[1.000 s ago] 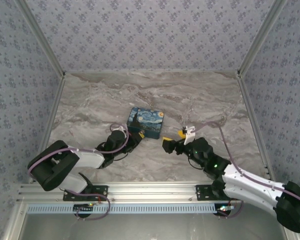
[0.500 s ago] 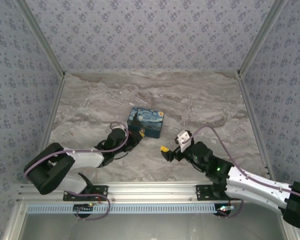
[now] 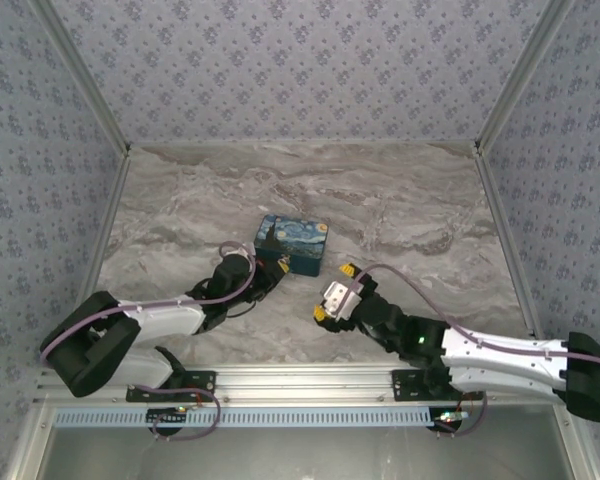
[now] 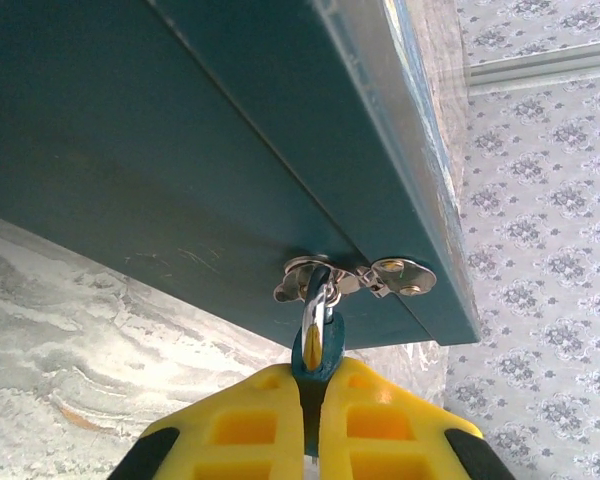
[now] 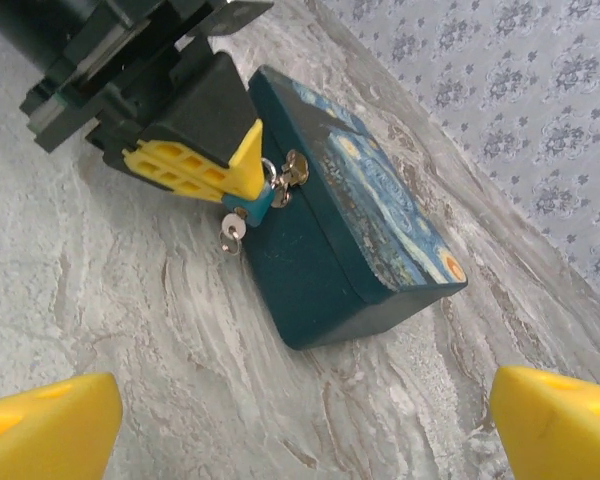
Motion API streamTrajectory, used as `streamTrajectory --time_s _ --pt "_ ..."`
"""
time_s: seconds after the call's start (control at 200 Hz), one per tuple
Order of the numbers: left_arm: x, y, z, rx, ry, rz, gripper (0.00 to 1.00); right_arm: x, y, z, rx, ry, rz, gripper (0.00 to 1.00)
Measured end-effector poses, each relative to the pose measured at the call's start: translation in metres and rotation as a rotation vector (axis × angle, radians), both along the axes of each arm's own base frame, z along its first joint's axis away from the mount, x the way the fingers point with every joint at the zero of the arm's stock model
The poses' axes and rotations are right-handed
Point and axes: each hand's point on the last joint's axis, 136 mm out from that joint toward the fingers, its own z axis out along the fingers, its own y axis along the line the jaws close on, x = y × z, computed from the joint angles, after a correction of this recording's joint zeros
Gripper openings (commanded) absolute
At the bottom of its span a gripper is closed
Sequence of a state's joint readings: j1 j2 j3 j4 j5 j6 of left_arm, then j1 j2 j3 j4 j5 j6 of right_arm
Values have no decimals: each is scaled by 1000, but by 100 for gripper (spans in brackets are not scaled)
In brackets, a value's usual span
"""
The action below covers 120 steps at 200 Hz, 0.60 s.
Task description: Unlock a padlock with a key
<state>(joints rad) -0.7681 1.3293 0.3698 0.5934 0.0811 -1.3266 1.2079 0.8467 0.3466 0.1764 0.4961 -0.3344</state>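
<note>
Nearest the bases, the right gripper (image 5: 300, 432) hovers over the marble table (image 5: 170, 330), its yellow fingers (image 5: 48, 420) spread wide apart and holding nothing. Just beyond it and to the left, the left gripper (image 4: 316, 412) is clamped on the padlock (image 4: 317, 347) (a tiny teal body whose silvery shackle (image 4: 318, 300) threads through the hasp (image 4: 365, 276)). A small silvery key (image 5: 230, 234) sits right at the padlock's lower end. The padlock hangs at the near-left side of the Starry Night box (image 5: 375, 215), which rests near the middle of the table. Patterned walls (image 3: 300, 70) rise at the far end.
</note>
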Motion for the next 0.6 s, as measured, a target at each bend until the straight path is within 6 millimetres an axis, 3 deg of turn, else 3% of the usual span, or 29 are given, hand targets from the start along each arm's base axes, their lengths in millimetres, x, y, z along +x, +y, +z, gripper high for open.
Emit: streamTrajectory --time_s 0.265,0.6 --pt "3 -3 5 -15 30 15 7 3 8 -14 -91 -43 -5 86" --pt "4 -7 13 -55 67 28 7 15 23 -36 -112 -26 0 61"
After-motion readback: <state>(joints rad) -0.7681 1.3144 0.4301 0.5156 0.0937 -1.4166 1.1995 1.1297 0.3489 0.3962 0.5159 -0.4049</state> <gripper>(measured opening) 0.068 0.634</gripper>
